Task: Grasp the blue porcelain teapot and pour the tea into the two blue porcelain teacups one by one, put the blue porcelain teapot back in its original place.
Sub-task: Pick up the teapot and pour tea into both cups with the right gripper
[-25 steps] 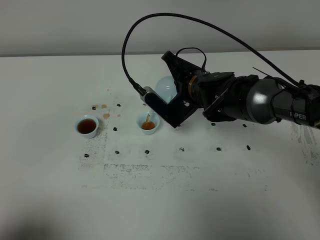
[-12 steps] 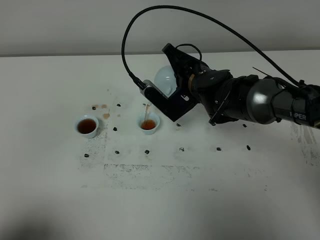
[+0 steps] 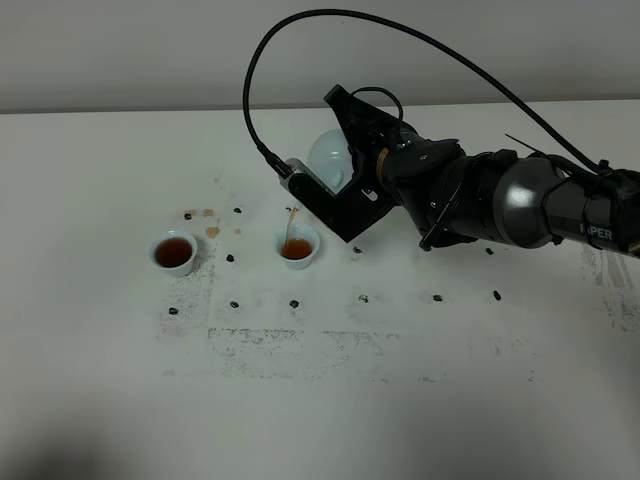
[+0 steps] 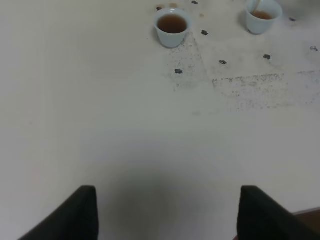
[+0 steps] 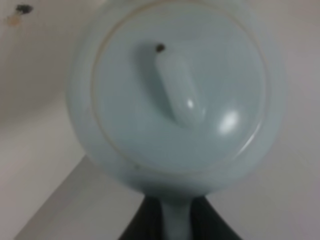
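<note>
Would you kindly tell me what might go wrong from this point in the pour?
1. The thin tea stream lands off-centre in the teacup; a small wobble could spill it, like the brown stains nearby.
2. That teacup already looks fairly full and may overflow.
3. The right hand grips only the handle of the tilted teapot; its lid might slip.

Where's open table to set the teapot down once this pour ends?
Widest bare stretch: the table's near edge, in front of the left cup and right cup. Also free: left of the left cup. Crowded: around both cups, with dark specks and tea stains, and under the teapot and right arm.
</note>
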Available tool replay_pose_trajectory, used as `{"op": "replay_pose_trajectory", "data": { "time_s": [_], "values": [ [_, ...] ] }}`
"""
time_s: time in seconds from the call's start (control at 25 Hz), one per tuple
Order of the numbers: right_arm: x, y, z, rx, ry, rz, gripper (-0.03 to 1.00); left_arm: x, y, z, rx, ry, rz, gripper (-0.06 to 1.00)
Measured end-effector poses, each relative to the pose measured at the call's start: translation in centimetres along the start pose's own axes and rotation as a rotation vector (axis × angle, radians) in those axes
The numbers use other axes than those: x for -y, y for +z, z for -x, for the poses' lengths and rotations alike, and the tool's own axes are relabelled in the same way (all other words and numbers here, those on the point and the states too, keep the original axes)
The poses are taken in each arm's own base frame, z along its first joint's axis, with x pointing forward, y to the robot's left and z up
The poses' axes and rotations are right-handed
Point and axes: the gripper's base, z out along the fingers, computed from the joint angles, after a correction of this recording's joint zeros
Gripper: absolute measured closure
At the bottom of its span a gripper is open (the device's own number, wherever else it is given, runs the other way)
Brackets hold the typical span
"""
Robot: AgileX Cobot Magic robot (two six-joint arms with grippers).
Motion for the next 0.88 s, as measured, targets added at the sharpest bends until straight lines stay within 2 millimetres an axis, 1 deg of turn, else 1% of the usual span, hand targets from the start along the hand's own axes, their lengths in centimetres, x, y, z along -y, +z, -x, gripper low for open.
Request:
{"op": "replay_pose_trajectory", "data": {
  "time_s": [0.88],
  "values": [
    [0.08,0.0,-0.02,-0.002,-0.022,-0.008,0.89,0.0,0.0,0.0,0.0,0.0,0.0,0.34]
  ]
}}
